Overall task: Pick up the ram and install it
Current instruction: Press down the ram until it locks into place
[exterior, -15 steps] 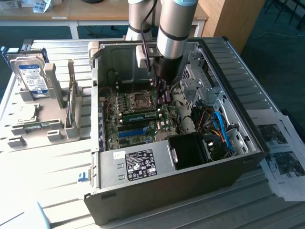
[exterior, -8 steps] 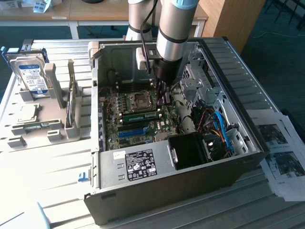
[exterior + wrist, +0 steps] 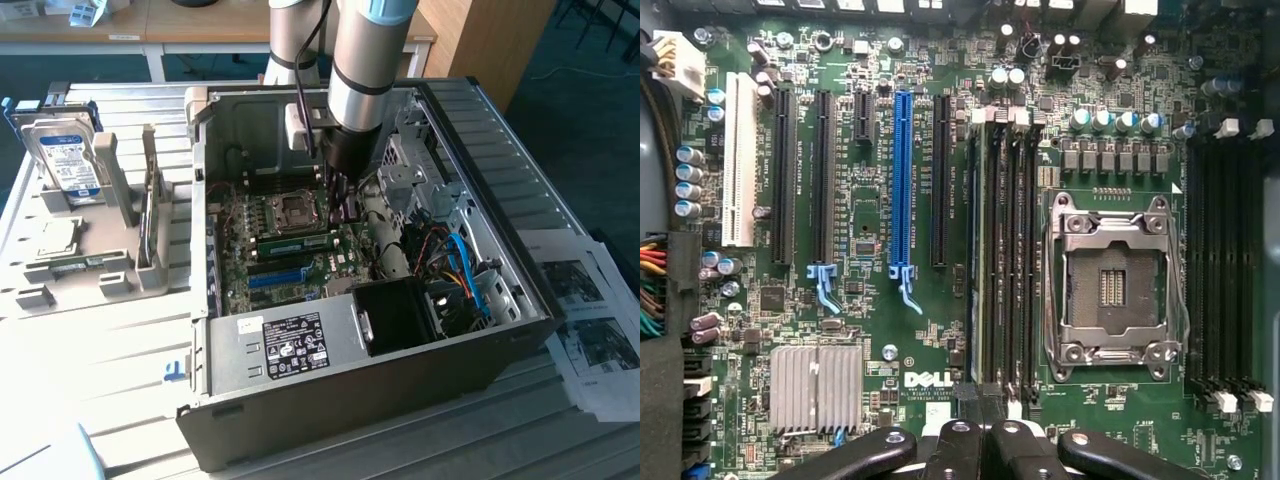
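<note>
Printed sheets [image 3: 592, 330] are seen at the table's [image 3: 110, 390] near edge on the exterior view's right, just beside 1 open PC case [image 3: 520, 300]. Along the case's near wall 1 labelled power supply [image 3: 290, 345] is mounted, w/ 1 black shroud [image 3: 400, 315] next to it. Beyond these, 1 green motherboard [image 3: 240, 275] is laid across the case floor.

On the board, 1 blue expansion slot [image 3: 901, 180] and 1 white one [image 3: 738, 160] are counted, plus 1 CPU socket [image 3: 1110, 280] approx. at the board's middle. Two banks of black memory slots are set either side of the socket, 4 per bank as far as can be told.

1 ram [image 3: 290, 243] is found standing on edge in a slot of the bank on the blue slot's side; in the wrist view it [image 3: 985, 250] is seen edge-on, in the slot furthest from the socket.

1 gripper [image 3: 340, 215] is held inside the case, directly above one end of the ram. Its fingertips [image 3: 962, 440] are pressed together in the wrist view [image 3: 985, 435], w/ nothing seen pinched between them; contact w/ the ram cannot be told.

Further off, near the table's far corner on the exterior view's left, 1 hard drive [image 3: 65, 160] is propped in a grey holder [image 3: 120, 180].
</note>
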You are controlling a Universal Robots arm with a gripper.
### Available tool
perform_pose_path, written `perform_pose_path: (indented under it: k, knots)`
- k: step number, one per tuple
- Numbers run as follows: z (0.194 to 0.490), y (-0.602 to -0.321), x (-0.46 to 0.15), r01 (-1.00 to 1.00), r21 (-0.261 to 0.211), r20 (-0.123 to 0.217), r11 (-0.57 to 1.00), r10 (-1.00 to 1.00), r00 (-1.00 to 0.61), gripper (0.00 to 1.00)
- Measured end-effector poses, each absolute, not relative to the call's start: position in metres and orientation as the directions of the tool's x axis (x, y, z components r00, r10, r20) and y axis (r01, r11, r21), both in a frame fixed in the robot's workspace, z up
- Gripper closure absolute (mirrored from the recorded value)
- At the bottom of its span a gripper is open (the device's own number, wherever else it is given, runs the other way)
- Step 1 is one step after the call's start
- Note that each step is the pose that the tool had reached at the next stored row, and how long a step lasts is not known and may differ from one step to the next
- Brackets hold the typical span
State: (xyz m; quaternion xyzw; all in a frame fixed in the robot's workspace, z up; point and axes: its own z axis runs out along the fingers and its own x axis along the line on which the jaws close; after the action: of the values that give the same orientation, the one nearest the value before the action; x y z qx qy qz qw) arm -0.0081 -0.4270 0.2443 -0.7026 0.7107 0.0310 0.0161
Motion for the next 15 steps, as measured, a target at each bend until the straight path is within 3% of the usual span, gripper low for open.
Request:
perform_pose_path:
  k: [15]
  knots:
    - [0.2398,-0.4270,-0.0081,-1.000,0.022,-0.066,0.011,-0.998,-0.012,0.90]
